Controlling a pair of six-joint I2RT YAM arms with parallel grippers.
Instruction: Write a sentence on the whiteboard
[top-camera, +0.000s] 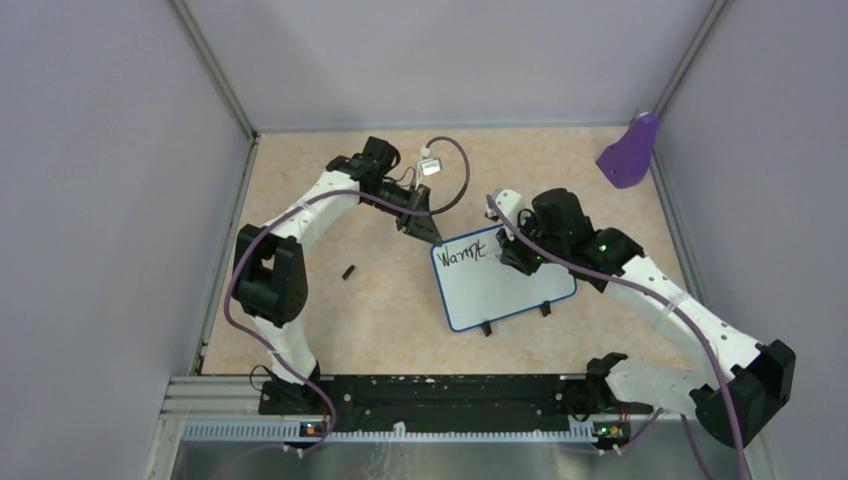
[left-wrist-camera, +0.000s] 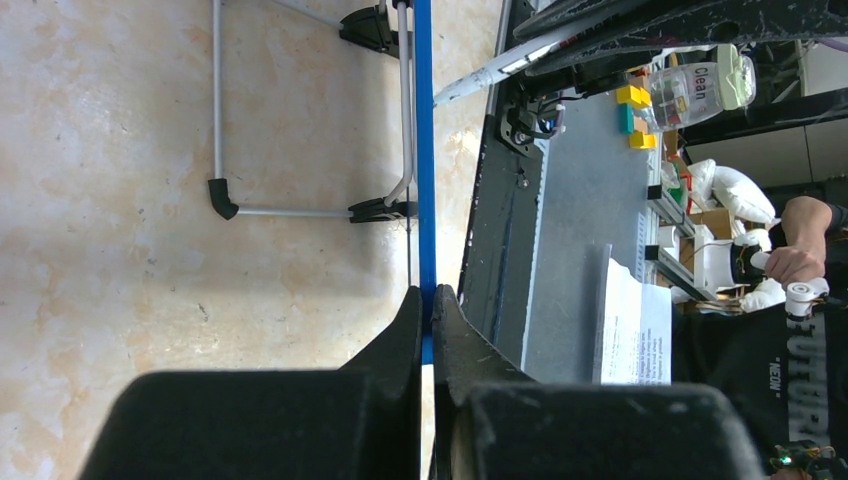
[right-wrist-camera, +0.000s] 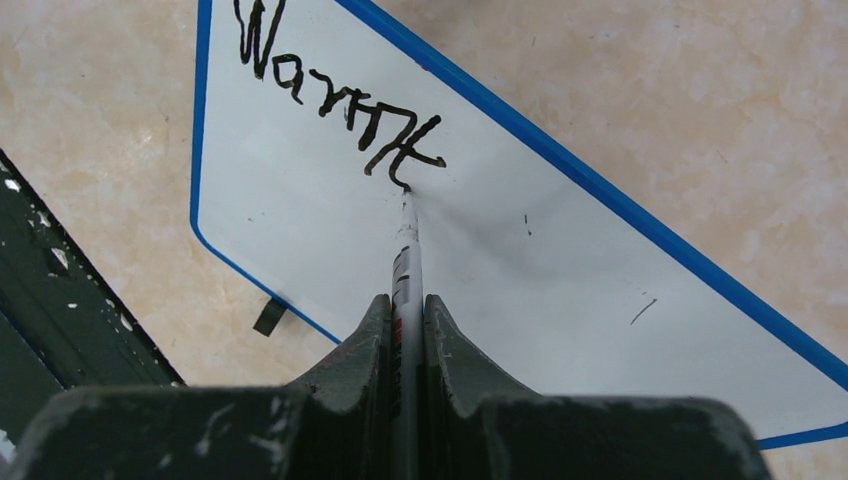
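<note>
Whiteboard (top-camera: 505, 290) on counter (top-camera: 330, 320), propped up between both tools. Bears sentence (right-wrist-camera: 340, 105), only "Warmt", just ahead of right tool (right-wrist-camera: 405, 312). Clenched there on marker (right-wrist-camera: 408, 235), tip touching the last letter. Blue rim pinched in left tool (left-wrist-camera: 427, 305).

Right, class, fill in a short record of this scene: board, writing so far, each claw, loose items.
board: whiteboard, blue rim, propped up at a slant
writing: one black line, roughly "Warmt", near one corner
right claw: shut on marker, tip touching the board at the last letter
left claw: shut on the board's blue rim
loose items: small black piece left of the board; purple object in the far right corner
</note>
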